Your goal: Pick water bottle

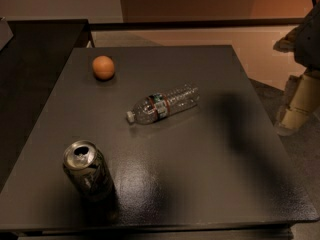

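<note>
The water bottle (162, 104) lies on its side near the middle of the dark table (200, 174). It is clear and ribbed, with a dark label band edged in red. Its white cap points to the front left. My gripper (295, 109) hangs at the right edge of the view, beyond the table's right side. It is well to the right of the bottle and holds nothing that I can see.
An orange ball (103, 67) sits at the table's back left. A dented silver drink can (87, 170) stands at the front left. A second dark surface (35, 59) adjoins on the left. A low wall runs behind the table.
</note>
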Action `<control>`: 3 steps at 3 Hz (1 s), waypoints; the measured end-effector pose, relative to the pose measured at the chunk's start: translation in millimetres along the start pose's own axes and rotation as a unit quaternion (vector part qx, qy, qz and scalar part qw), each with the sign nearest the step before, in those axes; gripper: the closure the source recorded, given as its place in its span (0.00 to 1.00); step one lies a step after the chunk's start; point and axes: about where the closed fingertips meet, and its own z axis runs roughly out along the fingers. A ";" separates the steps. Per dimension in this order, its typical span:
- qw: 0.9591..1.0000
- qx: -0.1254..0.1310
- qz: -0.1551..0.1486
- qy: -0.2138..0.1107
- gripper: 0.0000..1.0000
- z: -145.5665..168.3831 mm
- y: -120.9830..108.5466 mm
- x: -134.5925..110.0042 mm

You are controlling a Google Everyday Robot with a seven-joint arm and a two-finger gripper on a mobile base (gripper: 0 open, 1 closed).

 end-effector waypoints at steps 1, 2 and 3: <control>1.000 0.000 0.000 0.000 0.00 0.0 0.0 0.0; 1.000 0.000 0.000 0.000 0.00 0.0 0.0 0.0; 1.000 -0.004 -0.018 -0.004 0.00 5.2 -4.9 -8.7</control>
